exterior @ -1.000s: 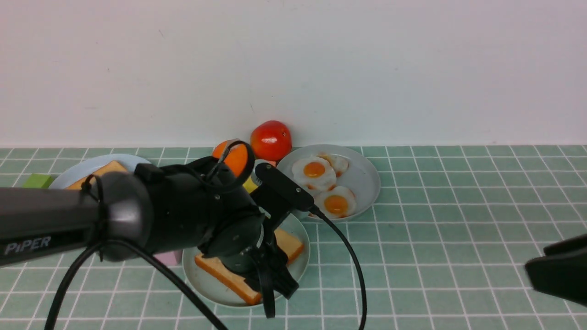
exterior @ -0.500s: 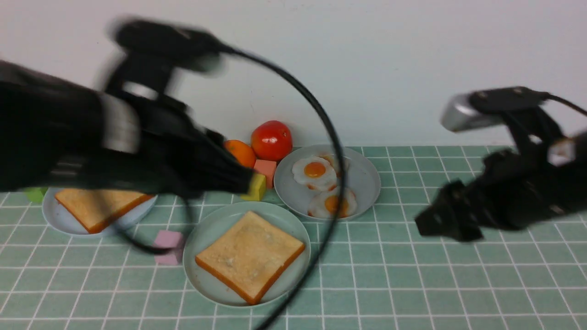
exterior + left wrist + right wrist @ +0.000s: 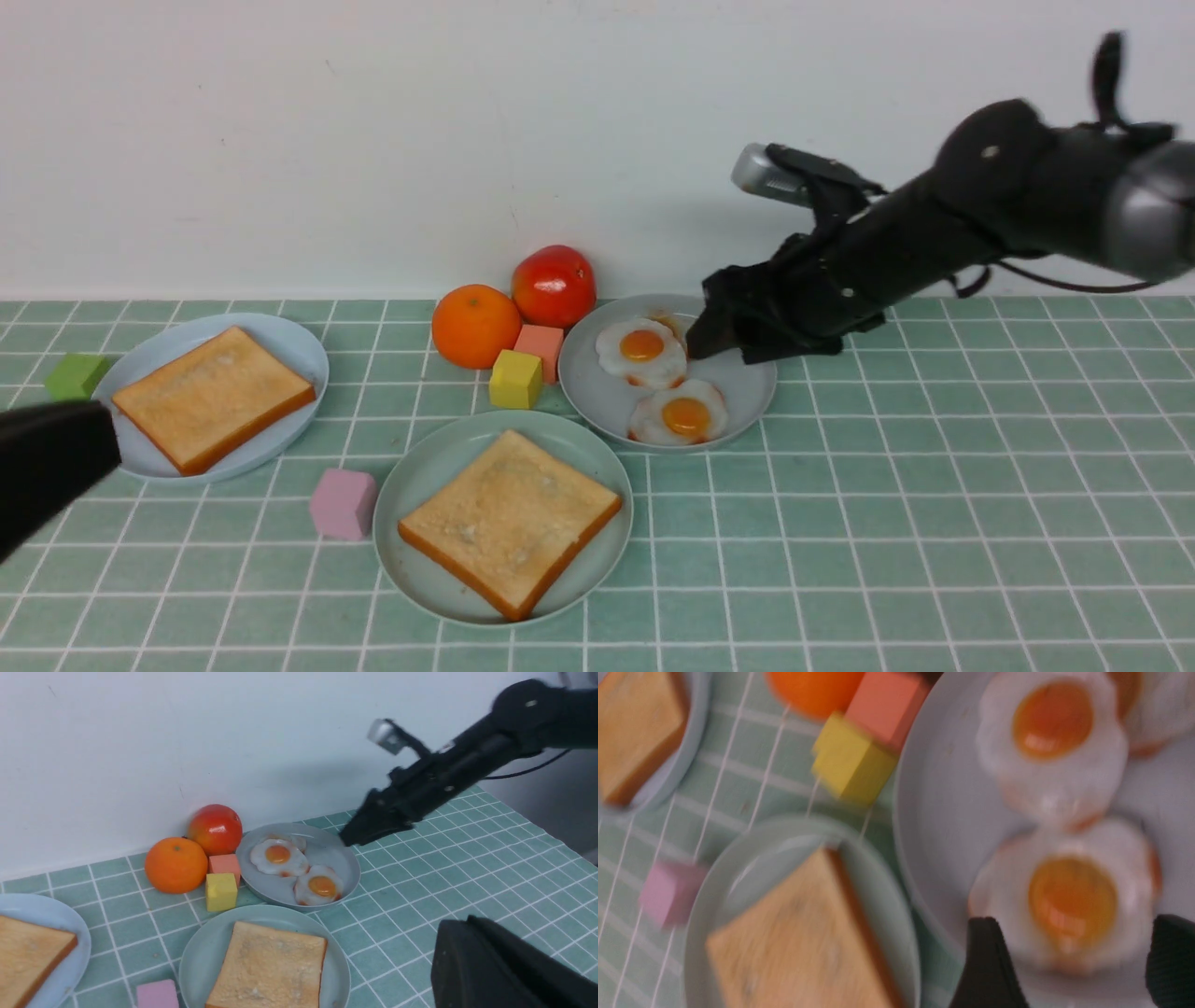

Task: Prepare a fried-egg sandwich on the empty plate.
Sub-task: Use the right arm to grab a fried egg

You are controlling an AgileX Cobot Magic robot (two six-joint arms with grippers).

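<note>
- Toast slice (image 3: 509, 521) lies flat, ctr of mint-green plate (image 3: 425, 467), nr the surface's front edge: base layer, top bare so an egg can land on it.
- Second toast slice (image 3: 210, 397) sits on pale blue plate (image 3: 308, 350) toward the left edge; prob. the lid, so sensibly last.
- Fried eggs are on grey plate (image 3: 752, 392) toward the back edge: near egg (image 3: 686, 415) and far egg (image 3: 641, 350) touching, third egg (image 3: 295, 841) tucked partly behind.
- Right pincer (image 3: 714, 341) hovers over that plate's back-right rim, angled down, jaws spread wide, nothing btwn them. Wrist view is blurred, but fingers (image 3: 987, 961) seem to frame the near egg, so lined up for a pick, I judge.
- Left pincer (image 3: 93, 443) is pressed together, empty, high at the left edge: parked clear so the right arm has room.
- Step: fetch egg; sandwich approx. a third done.
</note>
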